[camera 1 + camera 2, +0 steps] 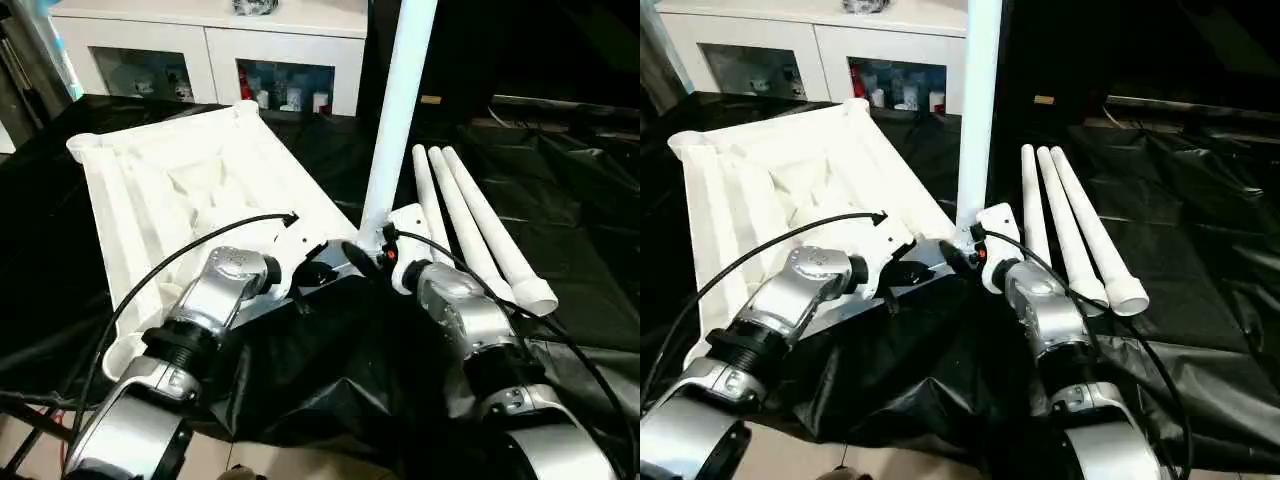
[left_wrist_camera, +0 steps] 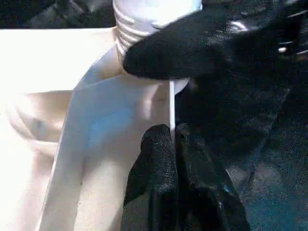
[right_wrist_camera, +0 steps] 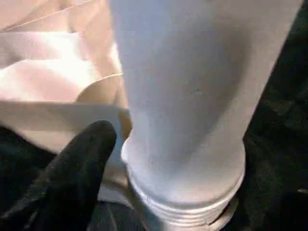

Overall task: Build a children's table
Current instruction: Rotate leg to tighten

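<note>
Black sheeting is covering the work surface in front of a white cabinet [image 1: 210, 45], with the table half built on it.

The tabletop [image 1: 170, 185] is lying ribbed side up at the left; it looks light, stiff and slick, best taken by a rim. The left gripper [image 2: 175, 159] is pinching that rim, jaws closed. The upright leg [image 1: 398, 110] is standing in the corner socket, threads showing; the right gripper [image 1: 975, 258], jaws apart, is flanking its base. Three spare legs [image 1: 475, 225] are lying at the right.

Black sheet [image 1: 560, 180] spread wrinkled over the work surface, hanging at the near edge. Behind the far edge, a white cabinet [image 1: 210, 45] with glass doors, small items inside. Pale floor [image 1: 300, 465] at the near side.
</note>
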Robot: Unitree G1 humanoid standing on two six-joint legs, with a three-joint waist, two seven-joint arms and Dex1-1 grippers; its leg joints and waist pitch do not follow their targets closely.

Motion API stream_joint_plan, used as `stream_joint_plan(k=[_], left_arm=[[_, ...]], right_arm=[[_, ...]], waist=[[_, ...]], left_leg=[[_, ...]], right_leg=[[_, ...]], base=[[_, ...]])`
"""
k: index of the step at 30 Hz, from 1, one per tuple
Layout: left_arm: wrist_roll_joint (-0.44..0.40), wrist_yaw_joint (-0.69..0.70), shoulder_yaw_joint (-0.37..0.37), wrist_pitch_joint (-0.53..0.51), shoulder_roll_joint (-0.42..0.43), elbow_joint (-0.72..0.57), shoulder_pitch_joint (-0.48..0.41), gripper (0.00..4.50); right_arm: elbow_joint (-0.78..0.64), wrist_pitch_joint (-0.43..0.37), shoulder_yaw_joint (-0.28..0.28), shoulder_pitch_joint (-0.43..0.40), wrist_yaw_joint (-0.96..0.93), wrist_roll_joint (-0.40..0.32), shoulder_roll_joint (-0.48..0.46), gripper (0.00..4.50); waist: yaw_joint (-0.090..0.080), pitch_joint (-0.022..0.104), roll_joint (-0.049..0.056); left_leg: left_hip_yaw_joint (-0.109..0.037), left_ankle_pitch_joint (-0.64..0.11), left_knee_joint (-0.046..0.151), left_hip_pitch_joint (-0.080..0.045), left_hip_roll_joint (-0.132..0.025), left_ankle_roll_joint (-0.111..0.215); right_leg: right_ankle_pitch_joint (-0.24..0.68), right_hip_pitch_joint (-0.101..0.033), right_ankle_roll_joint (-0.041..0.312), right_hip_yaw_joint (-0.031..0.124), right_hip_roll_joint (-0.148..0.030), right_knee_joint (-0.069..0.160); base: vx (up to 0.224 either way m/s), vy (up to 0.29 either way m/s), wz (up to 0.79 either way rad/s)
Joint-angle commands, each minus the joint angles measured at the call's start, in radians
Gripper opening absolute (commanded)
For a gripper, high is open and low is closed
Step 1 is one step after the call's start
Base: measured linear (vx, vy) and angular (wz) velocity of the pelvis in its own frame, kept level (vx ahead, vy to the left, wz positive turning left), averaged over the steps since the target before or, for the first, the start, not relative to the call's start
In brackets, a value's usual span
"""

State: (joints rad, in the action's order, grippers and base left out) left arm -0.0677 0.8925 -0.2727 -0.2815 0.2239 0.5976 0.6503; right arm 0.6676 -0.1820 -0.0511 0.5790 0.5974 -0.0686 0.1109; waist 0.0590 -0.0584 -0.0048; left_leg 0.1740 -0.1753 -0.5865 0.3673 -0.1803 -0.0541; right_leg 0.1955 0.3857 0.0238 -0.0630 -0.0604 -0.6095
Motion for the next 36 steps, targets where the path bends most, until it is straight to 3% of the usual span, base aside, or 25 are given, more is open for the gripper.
stream_joint_plan(k=[1,3,6,11,17,22,23,27,28,34,36], left_arm=[[0.033,0.062,-0.045,0.048,-0.028,-0.066,-0.001,0.0],[0.041,0.108,-0.049,0.055,0.001,-0.093,-0.022,0.0],[0.044,0.129,-0.051,0.065,0.015,-0.104,-0.031,0.0],[0.054,0.224,-0.064,0.09,0.078,-0.146,-0.065,0.0],[0.072,0.333,-0.08,0.086,0.14,-0.211,-0.107,0.0],[0.081,0.381,-0.091,0.086,0.178,-0.242,-0.132,0.0],[0.084,0.387,-0.091,0.084,0.182,-0.247,-0.134,0.0],[0.084,0.387,-0.09,0.082,0.182,-0.249,-0.136,0.0],[0.083,0.379,-0.088,0.079,0.177,-0.248,-0.135,0.0],[0.083,0.289,-0.059,0.049,0.128,-0.216,-0.106,0.0],[0.077,0.226,-0.041,0.04,0.093,-0.182,-0.077,0.0]], right_arm=[[-0.025,-0.005,-0.112,-0.024,0.144,-0.012,-0.02,3.99],[-0.074,-0.003,-0.113,-0.041,0.233,-0.034,0.034,3.99],[-0.102,-0.017,-0.116,-0.05,0.286,-0.049,0.062,3.99],[-0.197,-0.069,-0.149,-0.088,0.469,-0.071,0.178,3.99],[-0.235,-0.086,-0.165,-0.103,0.553,-0.07,0.238,3.84],[-0.272,-0.113,-0.178,-0.115,0.587,-0.082,0.258,3.54],[-0.28,-0.119,-0.18,-0.117,0.594,-0.086,0.258,3.31],[-0.283,-0.122,-0.181,-0.119,0.596,-0.086,0.251,3.16],[-0.281,-0.124,-0.182,-0.123,0.591,-0.086,0.242,2.94],[-0.233,-0.097,-0.164,-0.121,0.448,-0.055,0.181,2.8],[-0.181,-0.098,-0.142,-0.104,0.329,-0.031,0.135,2.79]], waist=[[0.005,0.064,0.004],[0.009,0.067,0.001],[0.011,0.067,0.004],[0.03,0.064,0.008],[0.031,0.062,0.007],[0.031,0.063,0.008],[0.032,0.062,0.006],[0.032,0.061,0.006],[0.032,0.062,0.006],[0.028,0.062,0.005],[0.022,0.057,0.003]], left_leg=[[-0.02,-0.222,0.074,-0.01,-0.055,0.025],[-0.018,-0.189,0.069,-0.008,-0.055,0.043],[-0.015,-0.173,0.068,-0.01,-0.057,0.058],[-0.015,-0.189,0.07,-0.013,-0.061,0.053],[-0.017,-0.226,0.073,-0.014,-0.06,0.03],[-0.016,-0.208,0.072,-0.014,-0.06,0.035],[-0.015,-0.208,0.072,-0.014,-0.06,0.036],[-0.016,-0.226,0.073,-0.015,-0.06,0.026],[-0.016,-0.226,0.073,-0.015,-0.059,0.024],[-0.016,-0.214,0.073,-0.014,-0.058,0.019],[-0.019,-0.26,0.076,-0.017,-0.054,-0.006]], right_leg=[[0.171,-0.044,0.217,0.055,-0.093,0.076],[0.116,-0.05,0.232,0.055,-0.094,0.07],[0.087,-0.046,0.245,0.054,-0.092,0.067],[0.12,-0.044,0.24,0.052,-0.09,0.069],[0.198,-0.041,0.226,0.052,-0.091,0.074],[0.161,-0.042,0.234,0.052,-0.09,0.071],[0.161,-0.041,0.235,0.052,-0.088,0.071],[0.195,-0.04,0.231,0.052,-0.09,0.073],[0.199,-0.04,0.229,0.052,-0.091,0.074],[0.19,-0.039,0.227,0.053,-0.091,0.073],[0.287,-0.037,0.206,0.052,-0.093,0.083]], base=[[0.0,0.0,0.0],[0.0,0.0,0.0],[0.0,0.0,0.0],[0.0,0.0,0.0],[0.0,0.0,0.0],[0.0,0.0,0.0],[0.0,0.0,0.0],[0.0,0.0,0.0],[0.0,0.0,0.0],[0.0,0.0,0.0],[0.0,0.0,0.0]])
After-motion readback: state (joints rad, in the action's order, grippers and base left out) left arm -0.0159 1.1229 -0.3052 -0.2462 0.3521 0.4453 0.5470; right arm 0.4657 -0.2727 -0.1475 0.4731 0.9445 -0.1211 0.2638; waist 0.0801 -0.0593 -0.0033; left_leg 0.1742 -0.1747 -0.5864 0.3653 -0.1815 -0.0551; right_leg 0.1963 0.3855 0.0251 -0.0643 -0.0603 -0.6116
